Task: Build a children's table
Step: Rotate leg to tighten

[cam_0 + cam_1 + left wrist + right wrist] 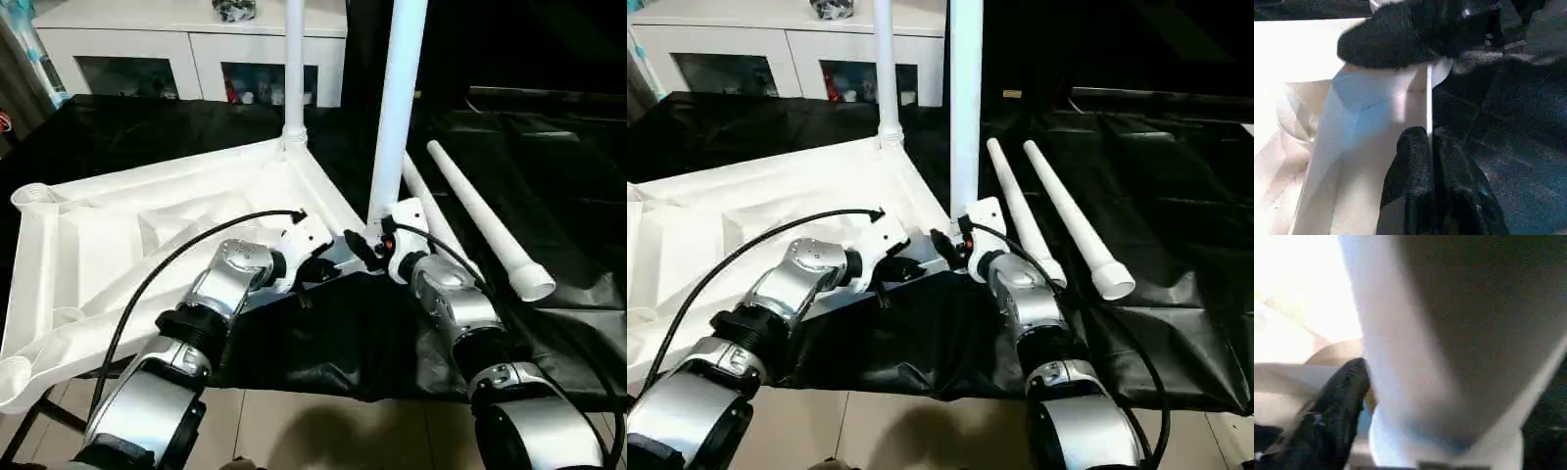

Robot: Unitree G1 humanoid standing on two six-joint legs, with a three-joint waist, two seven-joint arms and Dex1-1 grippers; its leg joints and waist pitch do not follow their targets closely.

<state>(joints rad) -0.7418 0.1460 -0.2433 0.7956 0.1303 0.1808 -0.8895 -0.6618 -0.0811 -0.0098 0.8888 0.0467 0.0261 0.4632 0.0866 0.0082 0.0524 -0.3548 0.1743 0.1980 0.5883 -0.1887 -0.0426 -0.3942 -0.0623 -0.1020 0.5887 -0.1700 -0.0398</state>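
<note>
Upturned white tabletop (127, 235) spread across frame left, two legs (397, 108) stood upright in its corners, two spare legs (480, 220) laid right, left gripper (338, 257) fingers pressed together, right gripper (377, 245) fingers apparently spread about the nearer leg's base.

The two eye views look forward and down from the robot's head, side by side, so both see the same upside-down tabletop (147, 225) and silver arms. Each wrist view sits very close, looking along its own black fingers, the left at the tabletop's rim, the right at the near standing leg (1449, 342).
</note>
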